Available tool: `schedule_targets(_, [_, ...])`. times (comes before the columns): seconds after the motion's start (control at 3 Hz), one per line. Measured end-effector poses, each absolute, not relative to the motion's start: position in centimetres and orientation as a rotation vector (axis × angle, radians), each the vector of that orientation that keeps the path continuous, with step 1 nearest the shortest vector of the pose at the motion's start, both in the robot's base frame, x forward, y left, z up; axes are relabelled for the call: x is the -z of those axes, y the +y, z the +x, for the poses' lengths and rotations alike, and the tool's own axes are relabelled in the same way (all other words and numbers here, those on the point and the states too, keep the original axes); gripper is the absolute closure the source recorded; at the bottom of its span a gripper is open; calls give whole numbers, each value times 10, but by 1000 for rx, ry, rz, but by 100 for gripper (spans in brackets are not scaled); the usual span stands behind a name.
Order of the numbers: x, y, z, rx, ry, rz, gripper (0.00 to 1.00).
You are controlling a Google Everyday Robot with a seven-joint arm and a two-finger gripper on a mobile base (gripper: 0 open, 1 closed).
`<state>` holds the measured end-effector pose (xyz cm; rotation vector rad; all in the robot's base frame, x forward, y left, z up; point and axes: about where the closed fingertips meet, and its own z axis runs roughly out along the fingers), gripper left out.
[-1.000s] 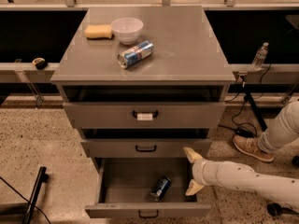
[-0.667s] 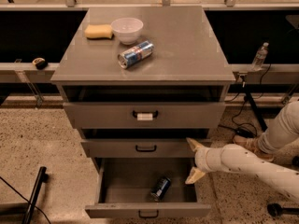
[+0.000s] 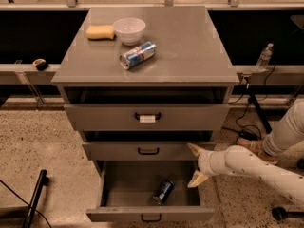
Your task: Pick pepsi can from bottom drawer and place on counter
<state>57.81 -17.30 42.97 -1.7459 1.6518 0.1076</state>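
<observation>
**Desk:** What does the camera view give you?

**Me:** I'm looking at the grey cabinet from the front and above. The bottom drawer (image 3: 118, 214) is pulled well out. The pepsi can (image 3: 163, 192) lies askew on its side on the drawer floor, right of centre and close to the front wall.

**Desk:** And the pincer?

**Me:** My pincer (image 3: 194, 164) hangs at the drawer's right side, reaching in from the right on the white arm (image 3: 256, 167). Its two pale fingers (image 3: 194, 149) are spread wide, one above the other, with nothing between them. The upper one sits in front of the right end of the middle drawer (image 3: 118, 151). The lower one is over the bottom drawer's right wall. The pepsi can is down and to the left of it, near but not touching.

**Desk:** What's on the worktop?

**Me:** On the worktop (image 3: 190, 42) I see a yellow sponge (image 3: 100, 32) at the back left and a white bowl (image 3: 129, 30) just beside it. A pale can (image 3: 137, 55) lies on its side in front of the bowl. The top drawer (image 3: 190, 118), with the white label (image 3: 147, 119), stands slightly out, and so does the middle drawer.

**Desk:** Anything around the cabinet?

**Me:** A water bottle (image 3: 264, 57) stands on the ledge to the right, and a black pole (image 3: 35, 198) lies on the speckled floor at lower left.
</observation>
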Motion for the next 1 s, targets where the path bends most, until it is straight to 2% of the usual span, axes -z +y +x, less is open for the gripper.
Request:
schedule_targets(0.33, [-416,-170,573,-177,1605,-1792,20])
schedule_targets(0.67, [-382,-160,563,-269,1569,-1872,12])
schedule_targets(1.0, [-352,-149,553,-348,1544,-1935,11])
